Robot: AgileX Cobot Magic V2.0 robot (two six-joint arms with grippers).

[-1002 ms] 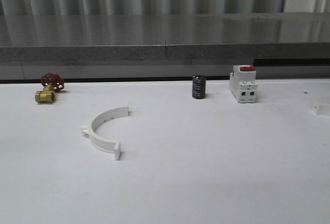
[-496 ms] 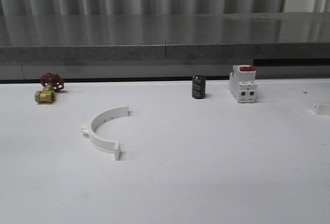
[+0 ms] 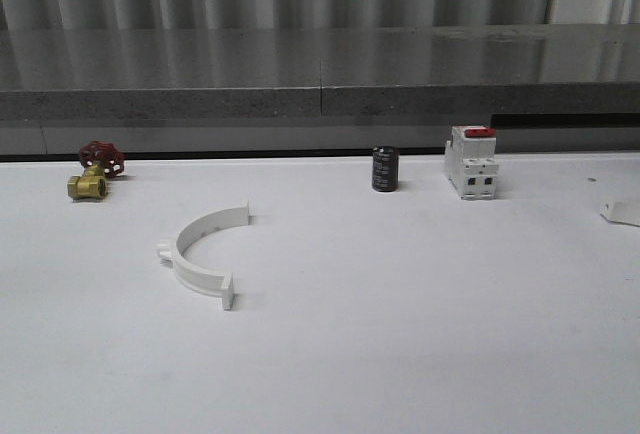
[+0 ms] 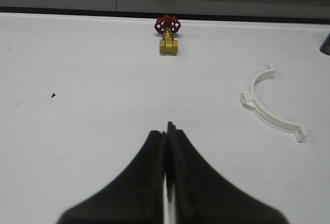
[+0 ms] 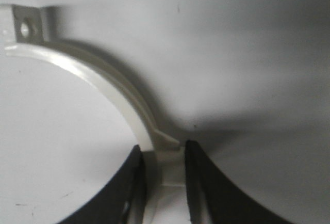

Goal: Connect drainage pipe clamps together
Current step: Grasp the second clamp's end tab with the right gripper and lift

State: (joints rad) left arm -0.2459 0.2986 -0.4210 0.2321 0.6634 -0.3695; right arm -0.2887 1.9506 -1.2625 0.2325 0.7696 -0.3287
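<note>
One white half-ring drainage pipe clamp (image 3: 184,259) lies flat on the white table left of centre, and the left wrist view shows this clamp (image 4: 272,123) off to the side of my left gripper (image 4: 167,128), which is shut on nothing above bare table. At the table's far right edge a tab of the second clamp (image 3: 622,213) shows. In the right wrist view this second clamp (image 5: 103,77) curves away from my right gripper (image 5: 163,149), whose fingers are closed around its middle lug. Its holed end tab (image 5: 25,27) is plain to see.
A brass valve (image 3: 95,172) with a red handwheel sits at the back left. A black cylinder (image 3: 386,169) and a white breaker (image 3: 472,161) with a red top stand at the back centre-right. A grey ledge (image 3: 320,104) runs behind the table.
The white tab at the table's right edge has shifted slightly left and tilted. The clamp on the left and the other objects have not moved.
</note>
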